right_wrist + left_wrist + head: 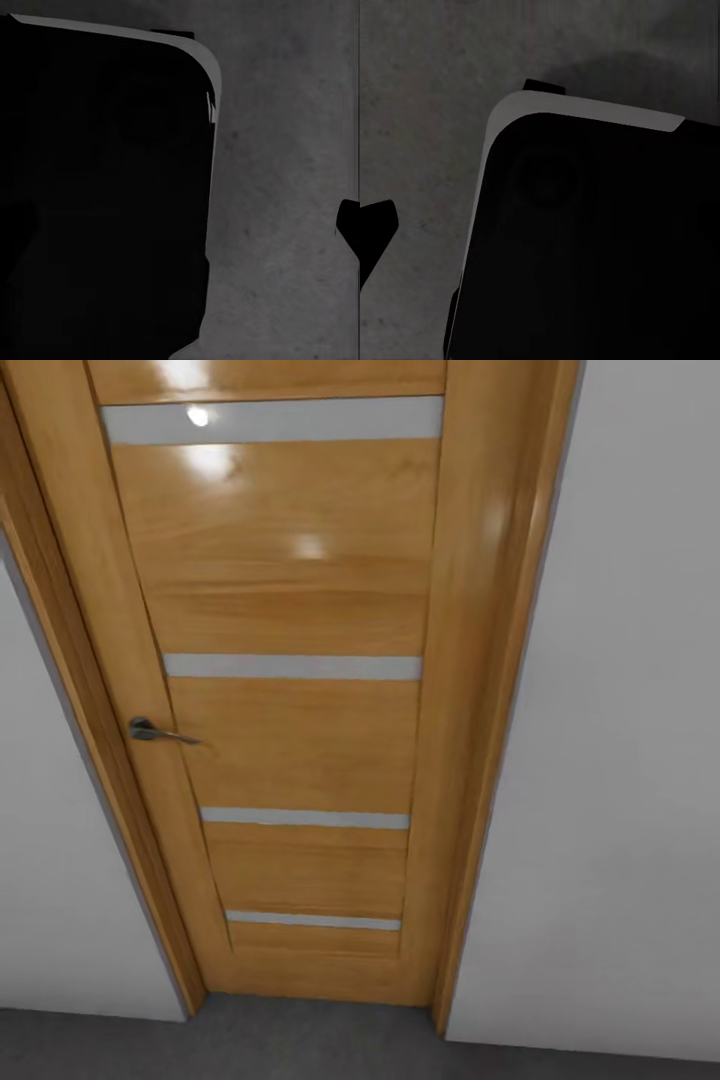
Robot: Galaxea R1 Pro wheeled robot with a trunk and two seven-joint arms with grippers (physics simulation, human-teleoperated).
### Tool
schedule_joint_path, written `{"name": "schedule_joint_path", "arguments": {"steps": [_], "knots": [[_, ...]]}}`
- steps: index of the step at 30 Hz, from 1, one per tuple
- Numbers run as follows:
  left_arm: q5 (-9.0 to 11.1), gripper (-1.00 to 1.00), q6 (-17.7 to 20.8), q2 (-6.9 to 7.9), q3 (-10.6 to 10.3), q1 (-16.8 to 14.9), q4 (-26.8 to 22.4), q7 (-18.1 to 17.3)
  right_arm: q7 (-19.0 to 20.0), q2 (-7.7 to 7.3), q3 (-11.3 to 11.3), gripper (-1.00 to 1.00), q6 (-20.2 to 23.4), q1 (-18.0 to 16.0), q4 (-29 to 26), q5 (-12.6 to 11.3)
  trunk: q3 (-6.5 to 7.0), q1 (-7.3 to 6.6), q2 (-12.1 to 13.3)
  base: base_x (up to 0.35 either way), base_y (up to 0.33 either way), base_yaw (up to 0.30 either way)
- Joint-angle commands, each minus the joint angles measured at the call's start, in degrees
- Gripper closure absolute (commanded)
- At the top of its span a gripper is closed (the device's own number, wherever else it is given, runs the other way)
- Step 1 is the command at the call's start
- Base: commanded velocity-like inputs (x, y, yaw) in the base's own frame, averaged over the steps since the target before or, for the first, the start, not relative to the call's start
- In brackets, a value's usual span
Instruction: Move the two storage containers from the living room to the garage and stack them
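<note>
I faced a closed honey-coloured wooden door (290, 690) with its grey lever handle (158, 733), above dark grey concrete floor (300, 1045). I couldn't tell how either arm's jaws stood. Driving on risked ramming that door.

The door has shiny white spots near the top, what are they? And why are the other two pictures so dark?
Head view: the spots are glare, lights reflecting off the glossy wooden door, brightest near its top. Left wrist view: a black robot part blocks much of the frame, with a soft shadow on the dim grey concrete floor. Right wrist view: the same, dark and low in contrast.
</note>
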Motion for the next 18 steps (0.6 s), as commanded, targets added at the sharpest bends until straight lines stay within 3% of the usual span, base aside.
{"name": "schedule_joint_path", "arguments": {"steps": [1,6,18], "knots": [[0.2,-1.0,-0.1,-0.03,0.0,0.0,0.0,0.1,0.0,-0.01,0.1,-1.0,-0.2,0.0,0.0,0.5,-0.04,0.03,0.0,0.297,0.0,0.046],[0.2,-1.0,-0.1,-0.07,0.0,0.0,0.0,0.1,0.0,0.05,0.6,-1.0,-0.1,0.0,0.0,1.0,-0.04,0.03,0.0,0.149,0.0,0.018],[0.2,-1.0,-0.1,0.01,0.0,0.0,0.0,0.1,0.8,0.05,0.7,-1.0,-0.1,0.0,-0.1,1.2,-0.04,0.03,0.0,0.012,0.0,0.001]]}}
